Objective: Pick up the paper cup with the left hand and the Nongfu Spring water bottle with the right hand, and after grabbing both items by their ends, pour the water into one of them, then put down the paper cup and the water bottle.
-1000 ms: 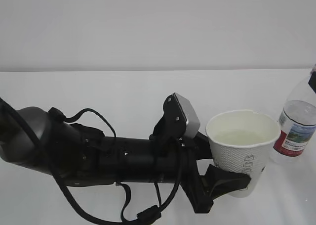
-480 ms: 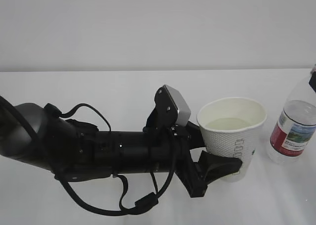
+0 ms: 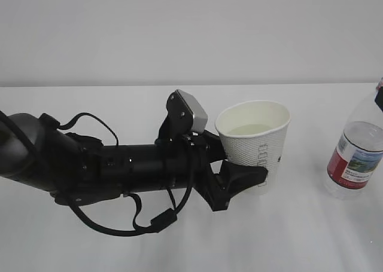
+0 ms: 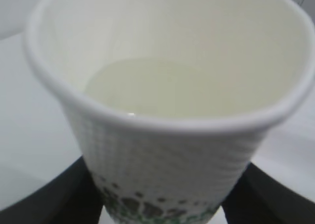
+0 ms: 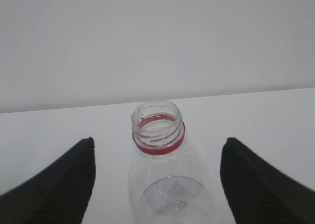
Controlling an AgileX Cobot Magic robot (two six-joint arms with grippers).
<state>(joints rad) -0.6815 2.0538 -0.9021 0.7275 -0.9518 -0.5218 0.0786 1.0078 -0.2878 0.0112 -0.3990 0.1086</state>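
The left hand [image 3: 254,173] lies nearly level, its fingers clamped on the lower wall of the paper cup [image 3: 254,141], which stands upright between them. With water [image 4: 162,88] pooled inside, the thin wall would likely buckle under a harder squeeze. To the right, the right hand [image 5: 157,177] hangs fingers spread, straddling the uncapped Nongfu Spring water bottle [image 3: 353,158] without touching it; the bottle looks light and crushable.

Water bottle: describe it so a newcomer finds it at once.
On the white table, look to the far right edge of the exterior view, right of the black left hand holding the paper cup. The water bottle stands there upright: clear ribbed plastic, uncapped, red neck ring, red landscape label.
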